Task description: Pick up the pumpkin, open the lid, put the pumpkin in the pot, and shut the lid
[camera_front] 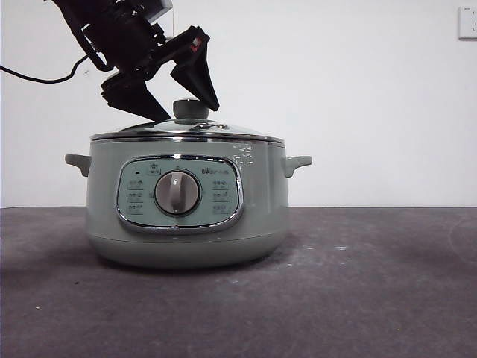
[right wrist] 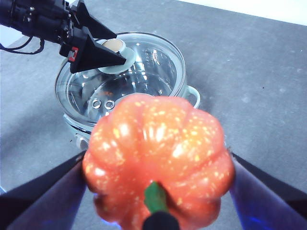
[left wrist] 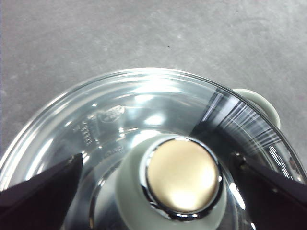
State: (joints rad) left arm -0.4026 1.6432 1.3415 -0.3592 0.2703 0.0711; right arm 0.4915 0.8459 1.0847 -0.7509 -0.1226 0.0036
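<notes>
Front view: the pot [camera_front: 186, 212] stands on the dark table [camera_front: 373, 298] with the lid [camera_front: 186, 133] seated on its rim; the left gripper [camera_front: 181, 93] comes down at a slant from the upper left corner, its two black jaws spread apart and straddling the knob [camera_front: 191, 109], one jaw on each side, neither seen to press on it. Left wrist view: the knob [left wrist: 182, 177] lies centred between the parted jaws, directly ahead of the left gripper [left wrist: 158, 177]; the glass of the lid [left wrist: 120, 115] fills the field below, and one side handle [left wrist: 261, 103] of the pot shows past the rim. Right wrist view: the right gripper [right wrist: 158, 165] is clamped on the pumpkin [right wrist: 158, 163], held aloft with the green stem [right wrist: 154, 197] turned toward the camera; the pot [right wrist: 192, 96] lies ahead and below, well apart from the pumpkin, with the lid [right wrist: 144, 72] still on. Governing relation: the knob sits on the midline between the left jaws, so closing them and lifting straight up appears to be the step in hand; the pumpkin waits on the opposite side until the opening is free; a grip taken off-centre could tilt the lid on its rim.
</notes>
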